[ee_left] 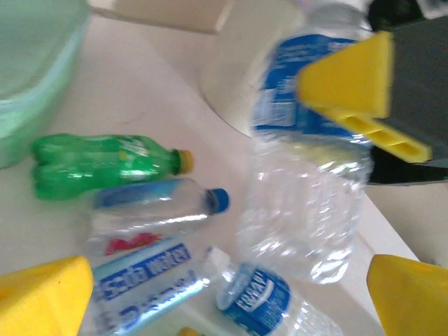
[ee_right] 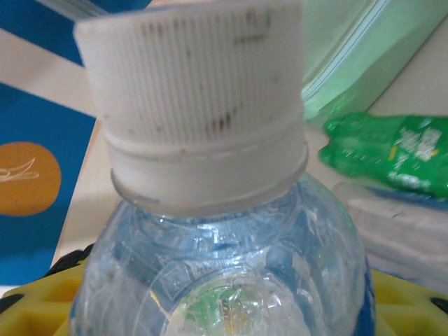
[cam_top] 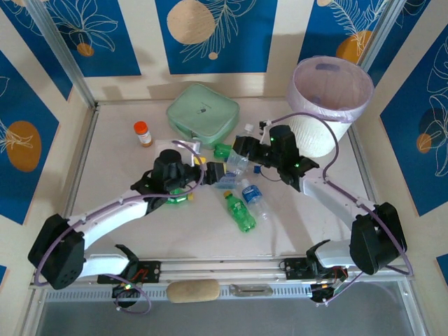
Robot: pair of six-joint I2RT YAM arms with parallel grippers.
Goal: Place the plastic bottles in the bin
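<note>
Okay | right tool (cam_top: 243, 149) clamped on clear white-capped plastic bottle (ee_right: 210, 231) | left tool (ee_left: 227, 294) spread, empty | risk: thin wall may buckle, slipping short of white bag-lined bin (cam_top: 318, 133) upper right

White arms (cam_top: 112, 210), black joints (cam_top: 59, 253), lilac cables (cam_top: 308, 114), yellow fingers (ee_left: 350, 77).

white-capped bottle (ee_right: 210, 273) cropped below
</note>
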